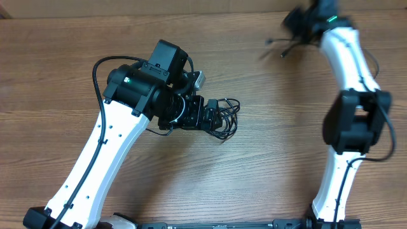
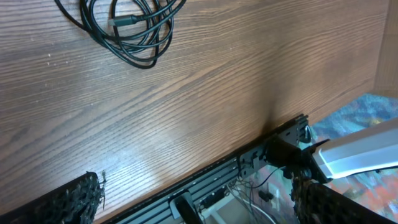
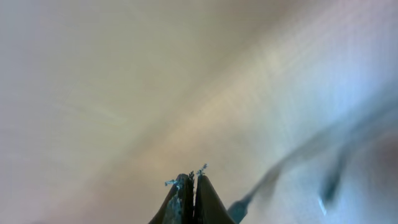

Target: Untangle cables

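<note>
A small coiled bundle of thin black cable (image 1: 227, 116) lies on the wooden table mid-frame. In the left wrist view it shows at the top left (image 2: 132, 30), with a plug end inside the loops. My left gripper (image 1: 211, 118) hovers well above the table; its fingers (image 2: 199, 190) are wide open and hold nothing. My right gripper (image 1: 299, 25) is at the far right, blurred. Its fingers (image 3: 191, 179) are shut, with nothing visible between the tips. A second thin cable (image 1: 278, 46) with a plug end (image 3: 244, 204) shows blurred just beside them.
The wooden table (image 1: 267, 159) spans the view. Its front edge carries a black rail (image 2: 211, 180), with wiring and the right arm's base (image 2: 348, 152) beyond it. The right arm's elbow (image 1: 356, 121) stands over the right side.
</note>
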`<state>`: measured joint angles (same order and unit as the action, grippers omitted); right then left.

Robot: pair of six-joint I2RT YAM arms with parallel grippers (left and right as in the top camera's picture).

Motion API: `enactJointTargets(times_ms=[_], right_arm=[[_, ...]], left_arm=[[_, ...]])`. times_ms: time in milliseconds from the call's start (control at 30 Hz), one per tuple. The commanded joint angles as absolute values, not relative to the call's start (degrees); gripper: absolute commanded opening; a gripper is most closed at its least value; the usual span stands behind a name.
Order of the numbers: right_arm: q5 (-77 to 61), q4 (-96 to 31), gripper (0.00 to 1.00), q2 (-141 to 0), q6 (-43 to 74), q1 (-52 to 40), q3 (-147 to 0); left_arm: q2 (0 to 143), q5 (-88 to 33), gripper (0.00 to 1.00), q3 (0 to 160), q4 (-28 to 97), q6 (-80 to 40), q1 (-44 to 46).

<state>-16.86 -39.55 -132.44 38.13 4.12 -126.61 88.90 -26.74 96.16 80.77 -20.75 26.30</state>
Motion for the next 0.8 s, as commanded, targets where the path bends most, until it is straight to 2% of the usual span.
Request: enactJointTargets(times_ms=[0,33,67,133,167,300,467,567,767], right_arm=[[-21.12,-42.11,0.29,-130.28,36.58,7.77,-136.7],[-21.12,-43.38,0.54,-130.28,36.56,8.25,-137.67],[-21.15,-44.97,0.68,-130.28,36.36,8.75,-138.12],[-20.99,-48.53,0.88,-130.28,33.63,9.43,-138.08],[-19.66,-50.89,0.92,-130.32,31.79,9.72,-137.95],[-2.94,-60.47,0.93,-130.76,31.0,10.98,-137.91],[13.61,-66.63,0.94,-131.44,30.98,14.61,-136.9],[14.92,-68.38,0.97,-132.84,31.0,17.76,-136.77],[7.86,-71.53,0.99,-136.33,31.0,23.59,-136.11]], left_arm=[[88.75,-26.39,1.0,97.27,80.73,-19.25,26.63],[88.75,-26.37,0.99,97.27,80.73,-19.25,26.63],[88.75,-26.37,1.0,97.27,80.68,-19.25,26.63],[88.75,-26.37,1.0,97.25,80.51,-19.25,26.63],[88.75,-26.37,1.0,97.27,80.44,-19.25,26.63],[88.75,-26.37,1.0,97.27,80.58,-19.25,26.63],[88.75,-26.37,1.0,97.25,80.82,-19.22,26.63],[88.75,-26.37,1.0,97.27,80.82,-19.22,26.63],[88.75,-26.37,1.0,97.27,80.77,-19.25,26.63]])
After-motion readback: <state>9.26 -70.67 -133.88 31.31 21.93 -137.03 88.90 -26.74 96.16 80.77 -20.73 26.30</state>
